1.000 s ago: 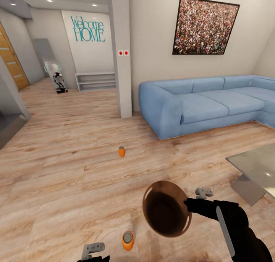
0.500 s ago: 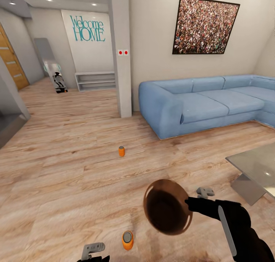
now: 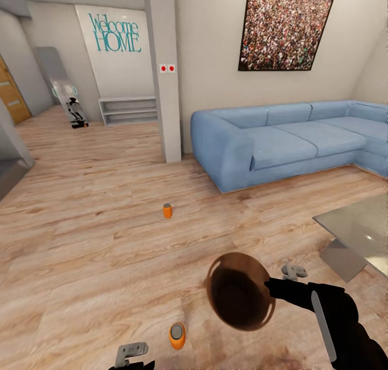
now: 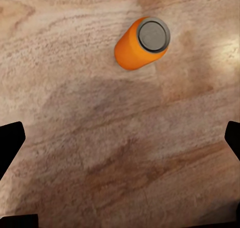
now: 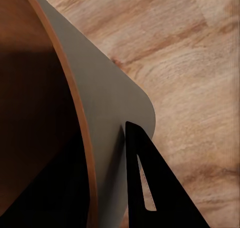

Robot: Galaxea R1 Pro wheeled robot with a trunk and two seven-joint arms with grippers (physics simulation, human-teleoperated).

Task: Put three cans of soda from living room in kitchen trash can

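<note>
Two orange soda cans stand upright on the pale wood floor of the living room. The near can [image 3: 177,335] sits just ahead of the robot, slightly left of centre, and the left wrist view looks straight down on its silver top [image 4: 142,42]. The far can [image 3: 167,211] stands alone in the open floor, well apart from the first and left of the sofa's near end.

To the right of the near can, the trash can [image 3: 240,299] hangs above the floor, tilted so its dark glossy inside faces the head camera. The right gripper [image 3: 271,290] is clamped on its rim at the right side; in the right wrist view one black finger [image 5: 150,188] lies flat against the bin's grey outer wall [image 5: 105,118].

The left gripper [image 4: 120,153] is spread wide with nothing between its fingers, poised above bare floor near the close can.

Farther off, a light-blue corner sofa [image 3: 280,143] runs along the right wall under a framed picture [image 3: 284,29]. A grey coffee table [image 3: 358,232] shows at the right edge. A pillar [image 3: 164,73] stands left of the sofa, with a "Welcome HOME" wall [image 3: 114,33] beyond.
</note>
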